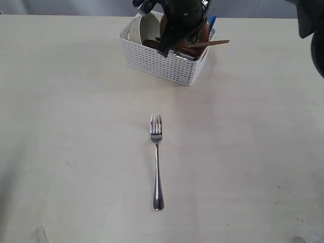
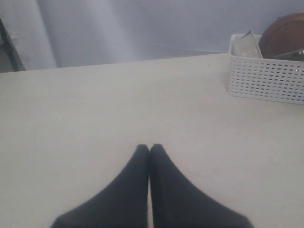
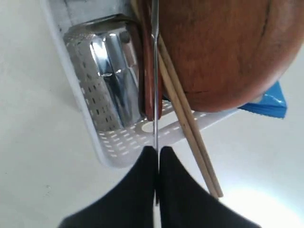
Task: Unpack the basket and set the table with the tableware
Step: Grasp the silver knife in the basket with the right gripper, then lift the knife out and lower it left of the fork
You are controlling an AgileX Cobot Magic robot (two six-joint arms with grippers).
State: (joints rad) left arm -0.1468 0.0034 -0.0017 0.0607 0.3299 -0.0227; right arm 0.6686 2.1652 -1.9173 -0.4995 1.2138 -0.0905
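The white perforated basket (image 1: 167,66) stands at the far middle of the cream table (image 1: 76,126). My right gripper (image 3: 158,149) hangs over the basket's rim (image 3: 114,147), shut on the thin steel knife (image 3: 155,71), seen edge-on. Beside the knife lie the red-brown spoon (image 3: 148,95), the wooden chopsticks (image 3: 190,128), the steel cup (image 3: 114,71) and the round wooden plate (image 3: 223,47). An off-white bowl (image 1: 144,28) sits in the basket's left end. The steel fork (image 1: 157,152) lies alone on the table. My left gripper (image 2: 150,147) is shut and empty, high over bare table, away from the basket (image 2: 266,80).
A blue snack packet (image 3: 268,102) pokes out behind the plate. The chopsticks (image 1: 215,43) stick out past the basket's right rim. A dark arm part (image 1: 310,25) fills the far right corner of the exterior view.
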